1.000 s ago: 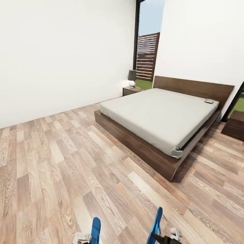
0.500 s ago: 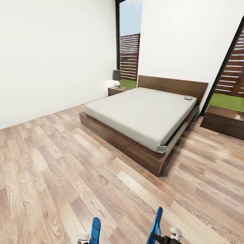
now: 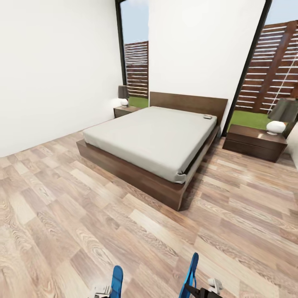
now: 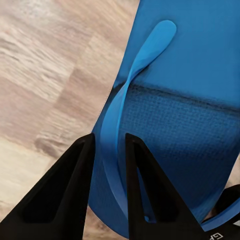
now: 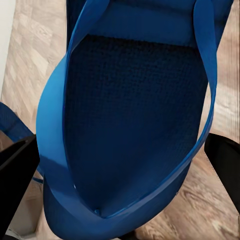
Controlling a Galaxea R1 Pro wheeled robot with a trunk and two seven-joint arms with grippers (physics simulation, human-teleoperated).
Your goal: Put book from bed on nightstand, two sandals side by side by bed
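Ahead of you across the plank floor (image 3: 103, 231) stands the bed (image 3: 153, 136), its headboard against the white wall. Your book (image 3: 207, 117) lies on the mattress at the head-end corner toward the right. One nightstand (image 3: 253, 142) with a lamp (image 3: 278, 120) sits right of the bed, another (image 3: 125, 110) at its far left. Your left gripper (image 4: 107, 190) is clenched on the strap of one sandal (image 4: 185, 100). Your right gripper (image 5: 120, 200) carries the other sandal (image 5: 135, 115) between widely spaced fingers; whether they press it, you cannot tell.
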